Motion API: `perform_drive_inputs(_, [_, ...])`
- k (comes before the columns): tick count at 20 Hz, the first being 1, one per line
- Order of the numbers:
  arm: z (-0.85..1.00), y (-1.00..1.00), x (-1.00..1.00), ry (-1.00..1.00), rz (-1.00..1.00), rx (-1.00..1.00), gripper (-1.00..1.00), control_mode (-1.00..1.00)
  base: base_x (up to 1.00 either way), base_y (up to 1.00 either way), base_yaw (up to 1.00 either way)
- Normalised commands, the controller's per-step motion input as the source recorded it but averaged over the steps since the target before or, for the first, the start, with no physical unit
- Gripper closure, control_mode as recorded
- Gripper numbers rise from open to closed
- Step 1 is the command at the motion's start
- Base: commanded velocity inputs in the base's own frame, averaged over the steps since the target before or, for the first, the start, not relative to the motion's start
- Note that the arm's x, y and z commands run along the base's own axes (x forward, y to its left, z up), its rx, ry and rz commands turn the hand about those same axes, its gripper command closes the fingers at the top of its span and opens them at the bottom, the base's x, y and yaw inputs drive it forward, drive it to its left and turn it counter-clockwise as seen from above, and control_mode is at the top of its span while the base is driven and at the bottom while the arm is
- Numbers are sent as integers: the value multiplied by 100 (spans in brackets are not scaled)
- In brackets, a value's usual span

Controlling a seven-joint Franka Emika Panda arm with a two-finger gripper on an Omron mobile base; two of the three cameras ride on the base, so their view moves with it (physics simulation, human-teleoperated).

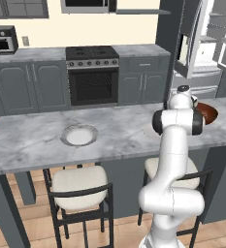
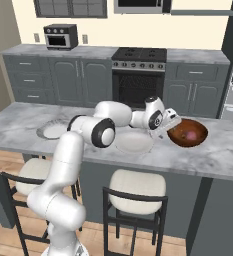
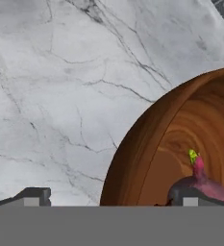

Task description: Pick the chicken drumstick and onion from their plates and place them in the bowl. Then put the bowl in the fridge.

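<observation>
The glossy reddish-brown bowl [image 2: 188, 134] stands on the marble island, partly behind my arm in the left base view [image 1: 209, 113]. The reddish-purple onion [image 3: 205, 185], with a green sprout, lies inside it [image 2: 192, 135]. My gripper [image 3: 111, 197] is open at the bowl's left rim [image 2: 166, 128]. One fingertip [image 3: 190, 197] is inside the bowl beside the onion and the other [image 3: 32, 196] is outside over the marble. The pale plate [image 2: 134, 142] lies bare just left of the bowl. The grey-rimmed plate [image 1: 79, 135] sits bare further left. The chicken drumstick is hidden.
The fridge [image 1: 206, 43] stands open behind the island's right end, its white shelves and door bins showing. Two stools [image 1: 79, 188] are tucked under the island's near edge. A stove [image 1: 92, 72] and grey cabinets line the back wall.
</observation>
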Motion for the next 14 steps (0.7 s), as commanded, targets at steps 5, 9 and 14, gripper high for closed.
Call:
perform_drive_inputs(5, [-28, 0, -17, 4, 0, 0, 100, -100, 0, 0, 0])
perform_drive_inputs(9, [-11, -3, -22, 0, 0, 0, 100, -100, 0, 0, 0])
perform_drive_inputs(14, [6, 3, -36, 0, 1, 6, 100, -100, 0, 0, 0])
